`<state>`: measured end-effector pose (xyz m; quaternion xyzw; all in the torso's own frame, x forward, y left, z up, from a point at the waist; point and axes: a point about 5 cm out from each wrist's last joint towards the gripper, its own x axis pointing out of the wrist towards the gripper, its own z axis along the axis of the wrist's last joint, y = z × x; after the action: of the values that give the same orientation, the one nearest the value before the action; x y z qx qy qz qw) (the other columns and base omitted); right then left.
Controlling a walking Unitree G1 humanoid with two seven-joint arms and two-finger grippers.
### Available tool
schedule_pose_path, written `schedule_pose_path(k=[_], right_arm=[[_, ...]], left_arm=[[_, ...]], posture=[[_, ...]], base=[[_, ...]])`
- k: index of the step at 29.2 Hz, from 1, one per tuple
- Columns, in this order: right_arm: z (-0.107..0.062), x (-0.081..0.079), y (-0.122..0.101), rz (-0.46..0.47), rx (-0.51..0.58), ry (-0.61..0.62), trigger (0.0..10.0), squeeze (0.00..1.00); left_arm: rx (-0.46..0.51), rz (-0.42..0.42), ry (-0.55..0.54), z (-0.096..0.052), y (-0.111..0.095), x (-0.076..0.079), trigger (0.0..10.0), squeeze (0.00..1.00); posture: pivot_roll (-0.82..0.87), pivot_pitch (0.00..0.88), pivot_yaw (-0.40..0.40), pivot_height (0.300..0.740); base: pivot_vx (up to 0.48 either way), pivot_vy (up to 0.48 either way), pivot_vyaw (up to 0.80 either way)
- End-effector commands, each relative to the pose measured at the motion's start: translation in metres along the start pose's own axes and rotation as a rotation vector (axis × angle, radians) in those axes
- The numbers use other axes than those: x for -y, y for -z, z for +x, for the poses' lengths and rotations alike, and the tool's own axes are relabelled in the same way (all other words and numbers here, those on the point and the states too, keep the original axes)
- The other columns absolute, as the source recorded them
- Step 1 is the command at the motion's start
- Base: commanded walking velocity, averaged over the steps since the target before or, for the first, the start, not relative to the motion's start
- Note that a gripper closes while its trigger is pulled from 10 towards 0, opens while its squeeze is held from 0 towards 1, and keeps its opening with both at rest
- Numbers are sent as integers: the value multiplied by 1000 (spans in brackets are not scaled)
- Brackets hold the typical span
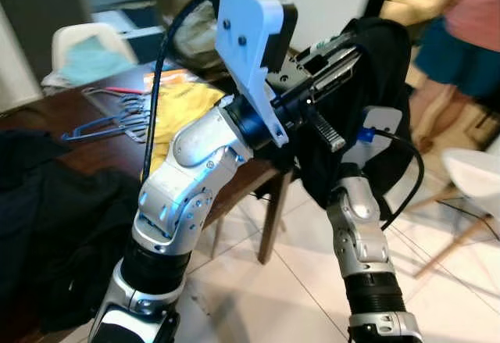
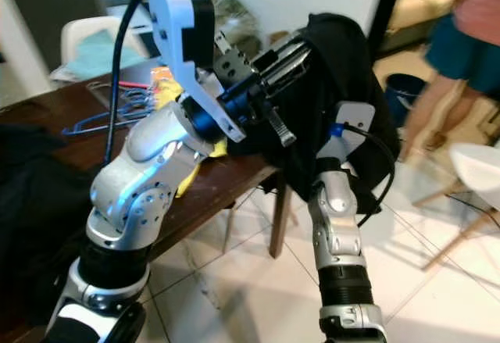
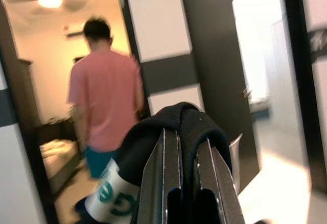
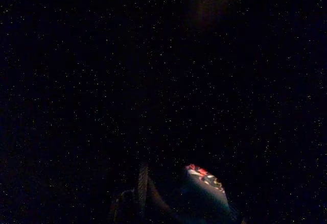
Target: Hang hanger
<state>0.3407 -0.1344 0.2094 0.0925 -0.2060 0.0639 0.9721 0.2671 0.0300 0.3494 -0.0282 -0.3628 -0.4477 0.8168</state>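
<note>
My left gripper (image 1: 337, 60) is raised in front of me, shut on a fold of a black garment (image 1: 380, 77). In the left wrist view its two fingers (image 3: 166, 157) pinch the black garment (image 3: 179, 118) between them. The garment drapes down over the top of my right arm (image 1: 359, 226), so the right gripper is covered and the right wrist view is almost black. Several wire hangers (image 1: 117, 120) lie on the dark wooden table (image 1: 94, 151) to my left. I cannot tell whether a hanger is inside the garment.
A yellow cloth (image 1: 186, 107) lies on the table beside the hangers, and dark clothes (image 1: 47, 202) are heaped at its near left. A person in a pink shirt (image 3: 104, 94) stands ahead by a doorway. A white chair stands on the tiled floor at right.
</note>
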Motion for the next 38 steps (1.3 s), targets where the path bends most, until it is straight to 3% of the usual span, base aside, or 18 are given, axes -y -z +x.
schedule_pose_path(k=[1,3,6,10,12,14,18,20,21,23,25,27,28,30,32,34,35,38], right_arm=[[0,1,3,11,-4,9,10000,0],[0,2,4,7,-9,16,10000,0],[0,4,7,2,-23,28,10000,0],[-1,6,8,-1,-31,34,10000,0],[-3,11,11,-5,-51,66,10000,0],[-9,28,24,-49,-141,164,10000,0],[-14,39,32,-62,-194,225,10000,0],[-19,45,38,-60,-236,251,10000,0],[-19,45,38,-60,-236,251,10000,0],[-27,47,51,-52,-320,251,10000,0],[-30,46,56,-40,-351,243,10000,0],[-42,38,78,-15,-503,188,10000,0],[-42,38,78,-15,-503,188,10000,0],[-67,32,109,-33,-700,132,10000,0],[-87,34,129,-68,-820,125,10000,0],[-87,34,129,-68,-820,125,10000,0],[-99,38,137,-88,-873,140,10000,0],[-99,38,137,-88,-873,140,10000,0]], left_arm=[[-36,62,-40,-4,7,-11,10000,0],[-81,105,-121,-14,15,-29,10000,0],[-98,127,-186,-21,17,-41,10000,0],[-103,138,-205,-22,18,-44,10000,0],[-126,158,-257,-28,23,-54,10000,0],[-243,165,-364,-46,46,-69,10000,0],[-356,145,-468,-61,69,-78,10000,0],[-534,70,-647,-92,104,-90,10000,0],[-534,70,-647,-92,104,-90,10000,0],[-719,49,-731,-120,137,-90,10000,0],[-766,54,-761,-127,145,-90,10000,0],[-855,-65,-796,-143,169,-78,10000,0],[-855,-65,-796,-143,169,-78,10000,0],[-954,-189,-719,-155,194,-53,10000,0],[-1037,-201,-706,-168,207,-41,10000,0],[-1037,-201,-706,-168,207,-41,10000,0],[-1084,-224,-738,-181,212,-39,10000,0],[-1084,-224,-738,-181,212,-39,10000,0]], posture=[[6,35,-11,740],[5,33,-9,740],[1,29,-4,740],[1,29,-4,740],[-4,28,0,740],[-10,29,1,740],[-10,30,-1,740],[-16,38,-2,740],[-16,38,-2,740],[-19,46,-1,740],[-19,46,-1,740],[-31,60,5,740],[-31,60,5,740],[-36,69,8,740],[-39,75,11,740],[-39,75,11,740],[-42,81,15,740],[-42,81,15,740]], base=[[0,0,-800],[0,0,-800],[0,0,-800],[0,0,-800],[0,0,-800],[0,0,-800],[0,0,-800],[0,0,-800],[0,0,-800],[0,0,-800],[0,0,-800],[0,0,-800],[0,0,-800],[0,0,-800],[0,0,-800],[0,0,-800],[0,0,-800],[0,0,-800]])
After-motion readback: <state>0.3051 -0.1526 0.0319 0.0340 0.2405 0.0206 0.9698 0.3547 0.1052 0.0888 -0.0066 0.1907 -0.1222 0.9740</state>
